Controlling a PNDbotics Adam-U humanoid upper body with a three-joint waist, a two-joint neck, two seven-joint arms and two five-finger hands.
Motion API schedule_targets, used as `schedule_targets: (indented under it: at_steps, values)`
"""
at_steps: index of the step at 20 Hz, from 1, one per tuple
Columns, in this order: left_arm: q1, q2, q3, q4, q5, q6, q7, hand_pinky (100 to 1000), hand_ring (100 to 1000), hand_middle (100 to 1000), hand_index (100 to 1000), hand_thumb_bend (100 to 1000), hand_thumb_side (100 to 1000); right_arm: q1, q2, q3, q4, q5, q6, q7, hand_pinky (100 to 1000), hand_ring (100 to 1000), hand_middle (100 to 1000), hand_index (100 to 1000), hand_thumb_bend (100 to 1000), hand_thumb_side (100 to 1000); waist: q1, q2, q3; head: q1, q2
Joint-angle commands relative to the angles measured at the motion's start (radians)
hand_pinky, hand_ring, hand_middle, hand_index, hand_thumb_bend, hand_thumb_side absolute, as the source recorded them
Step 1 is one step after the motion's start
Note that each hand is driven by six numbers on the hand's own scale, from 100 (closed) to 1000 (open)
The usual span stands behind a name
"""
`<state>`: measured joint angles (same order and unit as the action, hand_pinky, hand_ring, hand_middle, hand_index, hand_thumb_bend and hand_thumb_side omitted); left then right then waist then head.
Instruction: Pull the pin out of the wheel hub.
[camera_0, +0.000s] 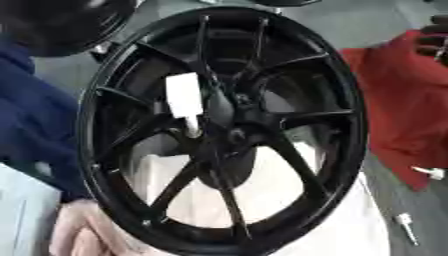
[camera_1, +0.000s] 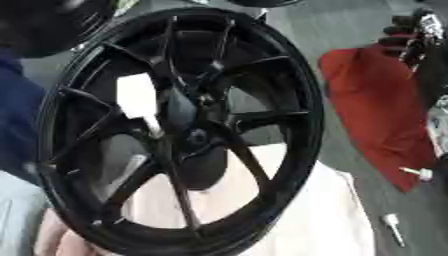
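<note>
1. Black wheel (camera_0: 219, 125) lies flat, fills most of both views, spokes facing me.
2. White pin (camera_0: 185, 100) sticks in the hub just left of centre: wide white block on top, thin stem (camera_0: 192, 126) pointing down between the spokes. Not pulled yet.
3. Bunched pink cloth lies by the rim at the lower left corner; blue cloth (camera_0: 31, 115) runs along the left edge.
4. My right hand (camera_1: 411, 35) shows at the top right corner, dark, well apart from the wheel. Fingers look curled, nothing visible in them.
5. My left hand is not in either view.
6. Red cloth (camera_0: 407, 105) lies at the right edge of the grey bench.
7. Two small white pins (camera_0: 407, 225) lie near the right bench edge, one just below the cloth (camera_0: 429, 172).
8. Pale sheet (camera_0: 341, 220) lies under the wheel's lower half.
</note>
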<state>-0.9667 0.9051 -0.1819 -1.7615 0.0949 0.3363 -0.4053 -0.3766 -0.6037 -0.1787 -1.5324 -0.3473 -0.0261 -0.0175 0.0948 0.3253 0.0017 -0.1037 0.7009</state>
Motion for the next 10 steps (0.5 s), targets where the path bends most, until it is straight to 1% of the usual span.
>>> schedule_targets:
  at_steps: [1, 5, 10]
  values:
    - [-0.016, 0.024, 0.011, -0.006, -0.006, -0.001, -0.005, 690, 686, 597, 735, 581, 481, -0.005, -0.033, -0.012, -0.018, -0.005, -0.002, 0.002, 774, 721, 676, 761, 100, 857, -0.004, -0.029, 0.002, 0.012, -0.014]
    - [-0.015, 0.023, 0.012, -0.008, -0.006, -0.001, -0.004, 689, 686, 597, 734, 582, 482, -0.006, -0.032, -0.012, -0.018, -0.006, -0.002, 0.003, 774, 721, 676, 761, 100, 857, -0.004, -0.027, 0.005, 0.024, -0.018]
    - [-0.024, 0.015, 0.008, -0.010, -0.007, -0.001, -0.012, 691, 689, 600, 739, 582, 486, -0.001, -0.035, -0.013, -0.017, -0.005, -0.003, 0.002, 774, 721, 676, 761, 100, 859, -0.005, -0.025, 0.005, 0.026, -0.017]
